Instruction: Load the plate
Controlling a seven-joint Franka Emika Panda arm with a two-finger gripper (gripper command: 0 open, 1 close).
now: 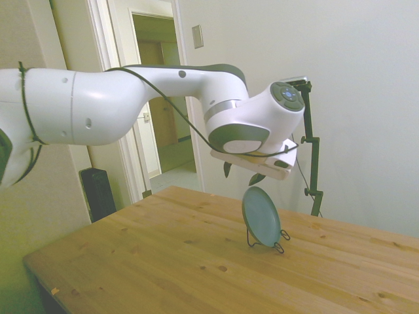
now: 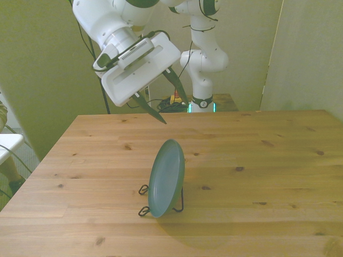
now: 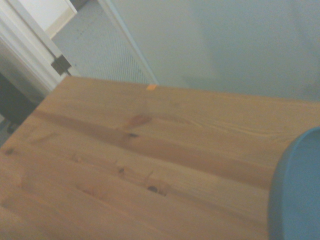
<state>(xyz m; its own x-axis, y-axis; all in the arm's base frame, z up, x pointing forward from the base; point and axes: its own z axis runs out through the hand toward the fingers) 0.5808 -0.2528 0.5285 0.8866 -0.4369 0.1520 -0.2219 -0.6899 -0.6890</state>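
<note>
The teal-green plate (image 2: 166,178) stands on edge in a thin black wire stand (image 2: 144,210) near the middle of the wooden table (image 2: 257,160). In the side view the plate (image 1: 260,216) leans in the stand (image 1: 281,246). My gripper (image 2: 170,104) hangs in the air above the plate, apart from it, with its two dark fingers (image 2: 178,88) spread open and nothing between them. The side view shows the gripper (image 1: 241,174) a short way above the plate's top rim. An edge of the plate (image 3: 295,200) shows in the wrist view.
The table's edge (image 3: 165,89) runs well beyond the plate in the wrist view, with floor and a door frame beyond. A doorway (image 1: 157,98) and a dark speaker-like box (image 1: 98,193) stand past the table's far side.
</note>
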